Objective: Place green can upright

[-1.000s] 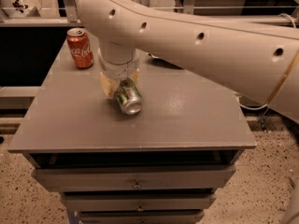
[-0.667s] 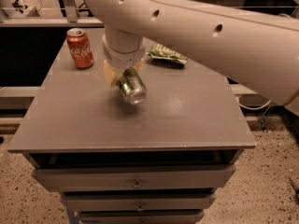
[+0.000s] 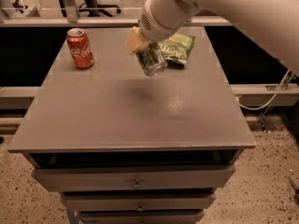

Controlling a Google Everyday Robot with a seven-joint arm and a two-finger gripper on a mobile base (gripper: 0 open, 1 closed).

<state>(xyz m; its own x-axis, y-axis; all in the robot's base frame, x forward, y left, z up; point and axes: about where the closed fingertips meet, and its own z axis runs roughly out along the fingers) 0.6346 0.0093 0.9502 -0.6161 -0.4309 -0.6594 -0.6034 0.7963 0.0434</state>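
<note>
The green can (image 3: 150, 60) has a green-and-white label and a silver end facing the camera. It hangs tilted in the air above the grey table (image 3: 131, 106), well off its surface. My gripper (image 3: 140, 48) is shut on the can, with a yellowish finger (image 3: 134, 40) against its upper left side. The white arm comes in from the upper right and hides the rest of the gripper.
A red cola can (image 3: 80, 48) stands upright at the table's back left. A flat green chip bag (image 3: 177, 47) lies at the back, just right of the held can. Drawers sit under the table's front edge. A cable hangs above the floor at right.
The gripper has lifted the green can off the table and carried it up and toward the back. The chip bag, hidden before, now shows.
</note>
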